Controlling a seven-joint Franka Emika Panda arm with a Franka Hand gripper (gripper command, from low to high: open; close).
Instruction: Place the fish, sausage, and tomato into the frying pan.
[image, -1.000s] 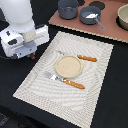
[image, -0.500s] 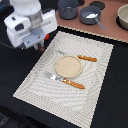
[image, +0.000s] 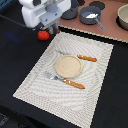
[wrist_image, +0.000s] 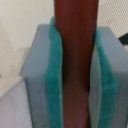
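One item in hand: the sausage (wrist_image: 75, 55), a dark red-brown rod, is clamped between the two teal pads (wrist_image: 54, 85) of the gripper (image: 50, 25), as the wrist view shows
Gripper place: in the upper part of the exterior view, just left of centre, above the dark table (image: 20, 60), just off the far left corner of the striped mat (image: 95, 85)
Tomato: the tomato (image: 43, 35) sits on the table just below and beside the gripper, not yet in the pan
Frying pan: the frying pan (image: 90, 15) stands at the far edge, right of the gripper, on a tan board (image: 107, 30), handle pointing toward the near side
Fish: a white piece lying inside the pan looks like the fish (image: 90, 16), though it is too blurred to be sure
Step in hand: carrying the sausage to the pan, by my reading
Next move: travel right and farther back until over the pan, lower, then let the pads part; the tomato would remain to fetch
Surface: mat with a tan plate (image: 68, 66), a fork (image: 64, 81) near it and a second piece of cutlery (image: 80, 57) beyond, both orange-handled
Room: a bowl (image: 123, 16) at the far right, dark pots (image: 70, 12) at the far edge
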